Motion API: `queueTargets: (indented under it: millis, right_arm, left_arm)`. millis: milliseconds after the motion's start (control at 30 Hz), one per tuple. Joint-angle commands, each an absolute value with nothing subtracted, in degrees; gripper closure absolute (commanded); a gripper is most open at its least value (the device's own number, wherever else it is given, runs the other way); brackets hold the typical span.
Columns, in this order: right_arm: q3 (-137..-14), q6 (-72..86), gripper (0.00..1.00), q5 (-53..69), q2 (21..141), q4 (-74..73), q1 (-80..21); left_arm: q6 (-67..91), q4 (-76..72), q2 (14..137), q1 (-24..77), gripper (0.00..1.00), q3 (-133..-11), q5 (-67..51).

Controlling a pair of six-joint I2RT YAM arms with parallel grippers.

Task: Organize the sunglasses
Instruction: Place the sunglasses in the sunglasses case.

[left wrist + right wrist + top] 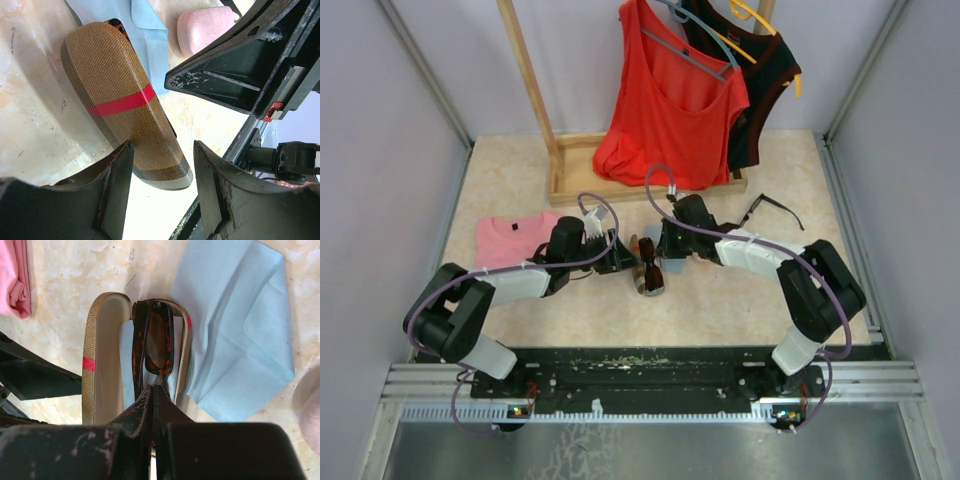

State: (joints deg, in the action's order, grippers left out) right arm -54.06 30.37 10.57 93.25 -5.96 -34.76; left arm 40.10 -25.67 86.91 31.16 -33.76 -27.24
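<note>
Seen from above, reddish-brown sunglasses (649,268) sit mid-frame and black sunglasses (775,210) lie upper right. Left wrist: left gripper (162,157) is half-wide astride the plaid case (115,80), grip unclear. Right wrist: right gripper (152,390) is pinched shut at the folded pair's middle; long axis vertical. Likely light, stiff, fragile: take the frame, not the arms.

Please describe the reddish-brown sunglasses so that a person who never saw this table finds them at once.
Look at the middle of the table, where an open brown plaid case lies. The folded sunglasses sit inside it, at the right gripper's tip. Unlike the black pair lying farther right, their frame is slim, mottled reddish-brown.
</note>
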Motion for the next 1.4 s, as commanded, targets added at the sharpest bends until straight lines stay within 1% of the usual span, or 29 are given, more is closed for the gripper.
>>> queueTargets:
  millis: [0,100,433,1033,1200,1367]
  right_arm:
    - [-57.14,29.28,1.0,10.9,94.13,-4.71,-35.75]
    - [-57.14,29.14,1.0,10.4,96.14,-4.94,-36.03]
    - [-57.89,28.12,1.0,8.24,97.21,-6.9,-36.74]
    - [-59.02,28.11,1.0,8.68,100.09,-6.84,-38.18]
    - [-59.06,28.06,1.0,8.34,99.36,-7.05,-38.23]
    - [-59.2,27.93,1.0,6.73,95.72,-7.72,-38.24]
  left_arm:
    - [39.64,-26.72,87.59,31.65,0.43,-35.07,-28.09]
    - [39.68,-26.67,87.57,31.66,0.43,-35.15,-28.12]
    - [39.57,-26.71,87.63,31.64,0.43,-35.07,-28.21]
    - [39.64,-26.8,87.8,31.64,0.43,-35.07,-28.41]
    - [39.55,-26.72,87.58,31.64,0.44,-35.07,-28.23]
    - [39.31,-26.25,87.11,31.64,0.44,-35.13,-28.03]
